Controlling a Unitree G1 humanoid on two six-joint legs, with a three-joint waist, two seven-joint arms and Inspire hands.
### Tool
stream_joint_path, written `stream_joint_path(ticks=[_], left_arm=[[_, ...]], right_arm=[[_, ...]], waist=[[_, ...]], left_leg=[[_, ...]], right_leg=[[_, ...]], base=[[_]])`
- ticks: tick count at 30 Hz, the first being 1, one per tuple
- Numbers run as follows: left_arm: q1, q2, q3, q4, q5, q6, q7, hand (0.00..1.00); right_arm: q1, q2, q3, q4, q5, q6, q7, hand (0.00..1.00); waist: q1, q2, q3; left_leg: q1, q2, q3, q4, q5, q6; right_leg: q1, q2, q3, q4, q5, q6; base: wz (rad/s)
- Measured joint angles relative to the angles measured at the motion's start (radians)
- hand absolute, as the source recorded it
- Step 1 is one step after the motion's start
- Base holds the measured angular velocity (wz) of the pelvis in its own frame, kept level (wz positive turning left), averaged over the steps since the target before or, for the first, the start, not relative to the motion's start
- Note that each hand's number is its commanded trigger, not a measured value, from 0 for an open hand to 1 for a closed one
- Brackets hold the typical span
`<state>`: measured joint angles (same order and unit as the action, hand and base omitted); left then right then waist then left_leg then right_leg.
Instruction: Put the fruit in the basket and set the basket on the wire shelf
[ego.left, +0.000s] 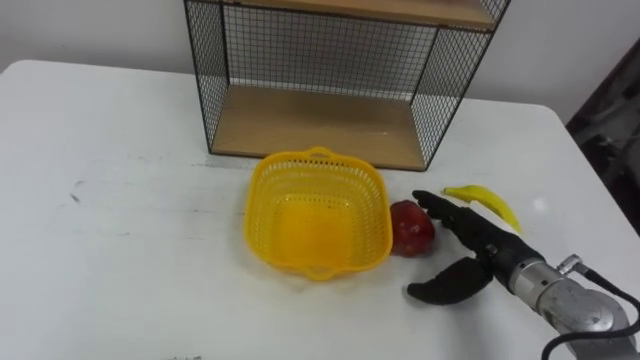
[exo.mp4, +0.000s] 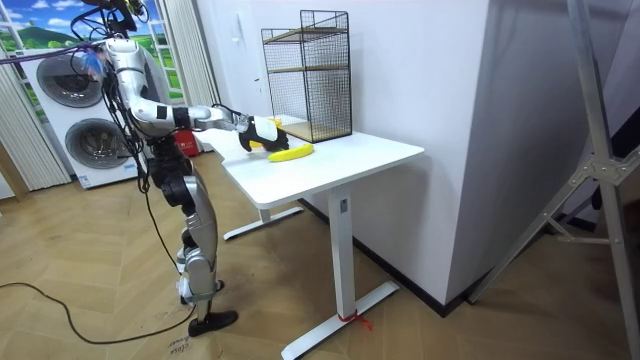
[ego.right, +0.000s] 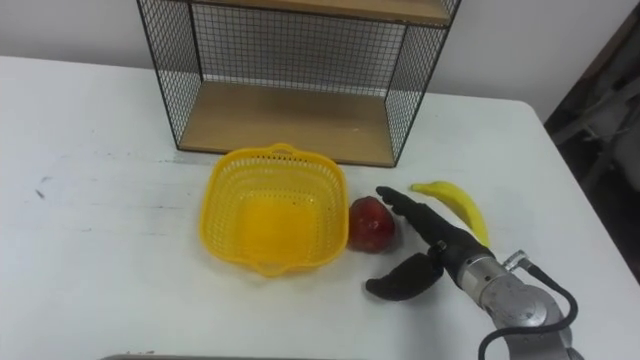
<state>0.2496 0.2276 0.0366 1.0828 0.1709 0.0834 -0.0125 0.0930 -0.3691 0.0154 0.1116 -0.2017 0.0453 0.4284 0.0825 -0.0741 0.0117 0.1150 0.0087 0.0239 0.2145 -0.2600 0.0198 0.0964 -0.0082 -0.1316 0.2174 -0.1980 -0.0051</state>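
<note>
An empty yellow plastic basket (ego.left: 318, 213) sits on the white table (ego.left: 120, 200), in front of the wire shelf (ego.left: 330, 75). A red apple (ego.left: 410, 227) lies against the basket's right side. A yellow banana (ego.left: 486, 203) lies further right. My right hand (ego.left: 462, 255) reaches in from the lower right, open, with its fingers stretched toward the apple's right side and its thumb spread below; the fingertips are at or just short of the apple. In the room view I stand at the table's long front side with my right hand (exo.mp4: 250, 128) out over the table.
The wire shelf has a wooden bottom board (ego.left: 310, 125) and a second board higher up. The table's right edge (ego.left: 600, 200) runs well to the right of the banana. Washing machines (exo.mp4: 70, 100) stand behind me in the room view.
</note>
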Motion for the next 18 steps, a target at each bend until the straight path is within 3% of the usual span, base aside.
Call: stream_joint_path(ticks=[10, 18], left_arm=[[0.004, -0.008, 0.000, 0.009, 0.000, 0.000, 0.003, 0.00], [0.008, -0.010, 0.000, 0.016, 0.000, 0.000, 0.002, 0.00]], right_arm=[[-0.002, 0.019, 0.000, 0.039, 0.009, -0.013, -0.043, 0.00], [-0.006, 0.030, 0.001, 0.073, 0.046, -0.034, -0.075, 0.00]], waist=[[0.002, 0.010, -0.0056], [0.002, 0.011, -0.0054]], left_leg=[[0.001, -0.001, -0.003, 0.009, 0.000, 0.000], [0.002, 0.000, -0.003, 0.011, 0.000, 0.000]], right_leg=[[0.007, -0.001, -0.007, 0.000, 0.001, -0.001], [0.009, -0.002, -0.008, 0.001, 0.002, -0.001]], base=[[0.00], [0.00]])
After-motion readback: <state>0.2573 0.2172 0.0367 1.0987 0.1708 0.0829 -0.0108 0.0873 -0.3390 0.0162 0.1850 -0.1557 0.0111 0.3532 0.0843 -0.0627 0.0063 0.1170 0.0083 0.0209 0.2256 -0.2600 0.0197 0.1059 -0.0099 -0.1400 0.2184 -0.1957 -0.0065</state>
